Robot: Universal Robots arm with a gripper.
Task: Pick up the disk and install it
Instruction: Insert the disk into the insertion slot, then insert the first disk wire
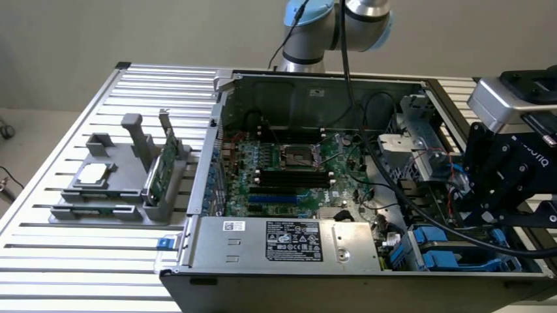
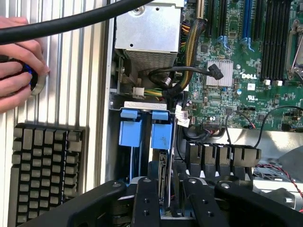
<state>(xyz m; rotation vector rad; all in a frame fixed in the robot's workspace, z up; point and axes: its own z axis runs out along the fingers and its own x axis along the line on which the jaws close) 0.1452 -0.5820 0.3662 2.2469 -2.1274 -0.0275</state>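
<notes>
Since the disk [image 2: 161, 138] stands on edge inside the computer case [image 1: 304, 295], in the drive bay at one corner of the case, with the gripper [image 2: 166, 185] set over its thin silver edge, I judge the pick-up still under way and the installing step yet to come. Whether the gripper pinches the disk or merely brackets it I cannot tell. Seating the disk would call for a straight push along its slot. It would have to stay square so that its blue carrier does not bind on its neighbour, and stay clear of the black cables [image 2: 189, 69] looping near the bay.

Counted outward from the gripper:
- **In the case's bay:** one disk, and two blue carriers: the disk's own and a second carrier [image 2: 130, 132] just beside it.
- **Deeper in the case:** one green motherboard [image 2: 236, 90] and one silver power supply [image 1: 296, 242] against a case wall.
- **Just outside the case, on the slatted table [image 1: 70, 261]:** one black keyboard and one person's hand [image 2: 19, 66] at a round button.
- **Well apart from the case:** one gray fixture [image 1: 113, 195] carrying one green circuit card [image 1: 159, 166] and one silver chip [image 1: 94, 173].
</notes>
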